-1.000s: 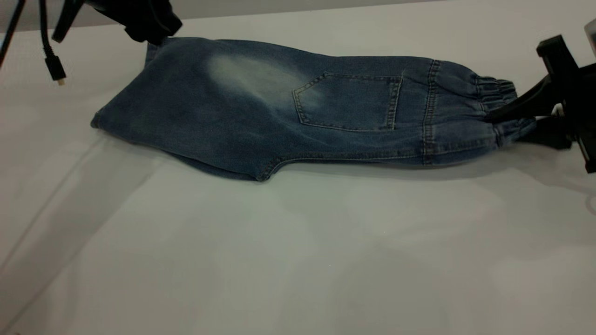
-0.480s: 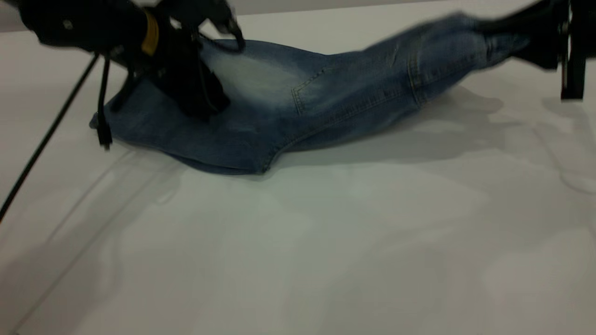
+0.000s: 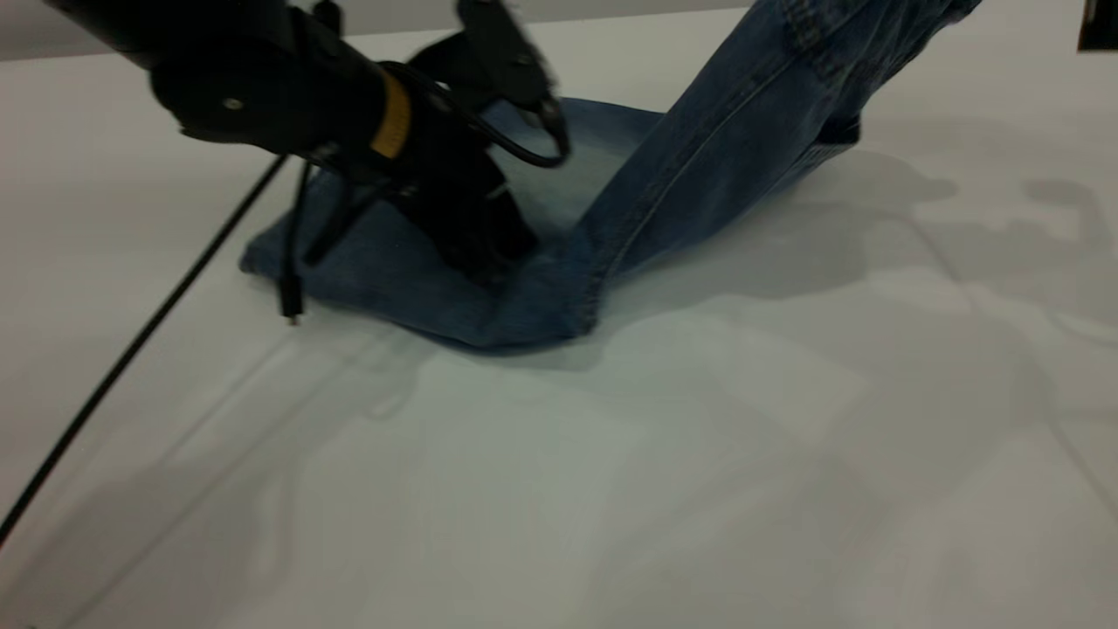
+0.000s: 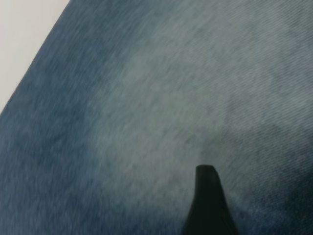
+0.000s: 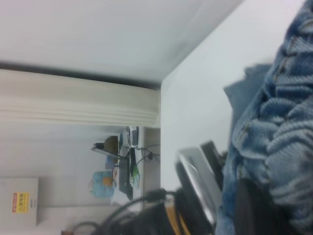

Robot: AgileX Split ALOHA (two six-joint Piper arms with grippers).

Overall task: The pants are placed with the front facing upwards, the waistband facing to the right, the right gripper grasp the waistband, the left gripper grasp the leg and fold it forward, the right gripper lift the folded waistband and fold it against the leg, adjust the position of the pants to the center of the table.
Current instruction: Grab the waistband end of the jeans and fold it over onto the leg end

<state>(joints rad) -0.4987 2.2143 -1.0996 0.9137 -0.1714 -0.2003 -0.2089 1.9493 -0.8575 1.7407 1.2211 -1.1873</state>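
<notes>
The pants (image 3: 699, 157) are blue denim, folded lengthwise, with the leg end flat on the table (image 3: 611, 489) and the waist end raised steeply toward the upper right. My left gripper (image 3: 487, 260), on the arm with the yellow ring, presses down on the flat leg part just left of the bend. In the left wrist view, faded denim (image 4: 161, 107) takes up nearly the whole picture. My right gripper (image 5: 247, 198) is shut on the ruched waistband (image 5: 288, 122) and holds it high. In the exterior view the waistband is out of frame, and only a black bit of the right arm (image 3: 1099, 24) shows.
Black cables (image 3: 131, 349) hang from the left arm and trail over the table's left side. Bare tabletop stretches in front of the pants toward the near edge. Past the table's far edge, a wall and a cluttered desk (image 5: 122, 166) show in the right wrist view.
The right gripper has carried the waistband up and leftward off the table. The left arm left the far leg corner and came down on the leg. The pants slid slightly right.
</notes>
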